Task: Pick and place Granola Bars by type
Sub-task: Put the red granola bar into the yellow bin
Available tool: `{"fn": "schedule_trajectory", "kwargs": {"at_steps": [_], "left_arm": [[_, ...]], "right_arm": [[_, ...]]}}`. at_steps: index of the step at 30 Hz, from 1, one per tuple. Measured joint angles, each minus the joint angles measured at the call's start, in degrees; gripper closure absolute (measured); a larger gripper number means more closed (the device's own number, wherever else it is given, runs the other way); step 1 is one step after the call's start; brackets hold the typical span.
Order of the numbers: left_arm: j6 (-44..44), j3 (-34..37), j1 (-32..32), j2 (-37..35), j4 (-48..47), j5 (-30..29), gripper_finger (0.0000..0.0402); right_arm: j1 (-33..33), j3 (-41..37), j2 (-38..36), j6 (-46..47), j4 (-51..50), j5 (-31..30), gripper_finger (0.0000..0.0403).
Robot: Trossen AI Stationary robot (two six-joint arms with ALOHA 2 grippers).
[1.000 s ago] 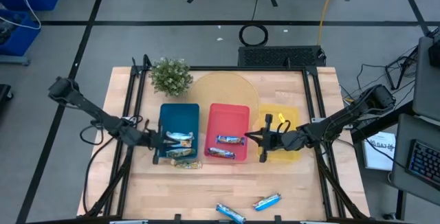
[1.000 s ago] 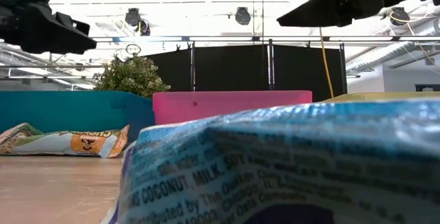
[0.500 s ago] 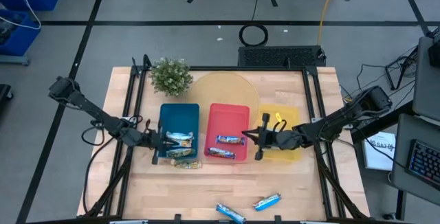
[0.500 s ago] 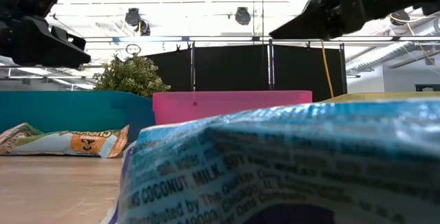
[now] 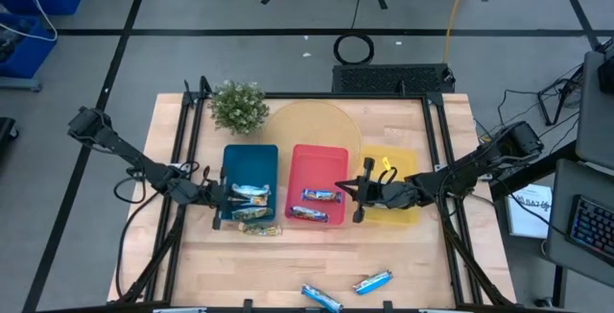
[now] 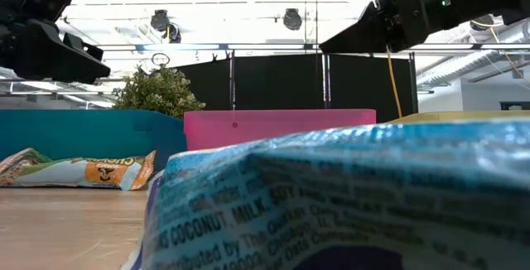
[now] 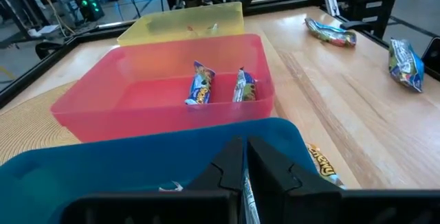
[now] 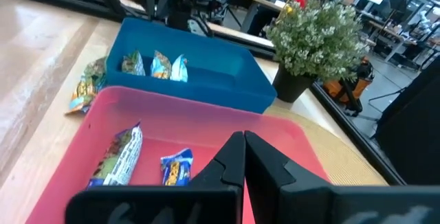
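Now L fingers (image 7: 245, 157) nearly shut over blue tray (image 5: 249, 164), R fingers (image 8: 242, 148) clenched, both empty.

Bare wood lies before the three trays (image 5: 317, 152); potted plant (image 5: 238, 106) crowds the back-left corner

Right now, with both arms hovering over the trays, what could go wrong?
The tan-wrapped granola bar lies on the wood outside the blue plastic tray; it may be missed. The shut right gripper hangs over the red plastic tray's edge and might clip its wall. Two light-blue bars near the table's front edge could slide off if nudged.
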State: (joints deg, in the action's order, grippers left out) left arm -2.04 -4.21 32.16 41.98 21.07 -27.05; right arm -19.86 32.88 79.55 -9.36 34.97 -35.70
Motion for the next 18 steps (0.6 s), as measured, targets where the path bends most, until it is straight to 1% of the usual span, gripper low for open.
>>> {"fn": "schedule_trajectory", "kwargs": {"at_steps": [3,5,8,10,12,13,15,18], "left_arm": [[0.6,0.0,0.0,0.0,-0.8,-0.3,0.0371],[1.7,0.0,0.0,0.0,-2.3,-2.6,0.0371],[1.7,0.0,0.0,0.0,-4.5,-5.7,0.0371],[1.2,0.0,0.0,0.0,-4.7,-6.0,0.0371],[0.3,0.0,0.0,0.0,-4.2,-6.2,0.0371],[0.2,0.0,0.0,0.0,-3.8,-6.6,0.0371],[0.6,0.0,0.0,0.0,-3.2,-8.9,0.0371],[1.3,0.0,0.0,0.0,-3.0,-13.7,0.0371]], "right_arm": [[0.0,0.0,0.0,-0.2,0.4,0.0,0.0403],[0.0,0.0,0.0,-0.3,0.7,0.0,0.0403],[0.0,0.0,0.0,-0.2,5.2,0.0,0.0403],[0.0,0.1,0.0,0.1,8.8,0.0,0.0403],[0.0,1.2,0.0,-1.4,8.9,-1.8,0.0403],[-0.4,2.4,-0.1,-2.5,7.7,-4.1,0.0403],[-1.0,6.7,-0.4,-4.3,1.5,-8.1,0.0403],[-1.8,15.3,-0.3,-2.7,-14.2,-9.0,0.0403]]}}
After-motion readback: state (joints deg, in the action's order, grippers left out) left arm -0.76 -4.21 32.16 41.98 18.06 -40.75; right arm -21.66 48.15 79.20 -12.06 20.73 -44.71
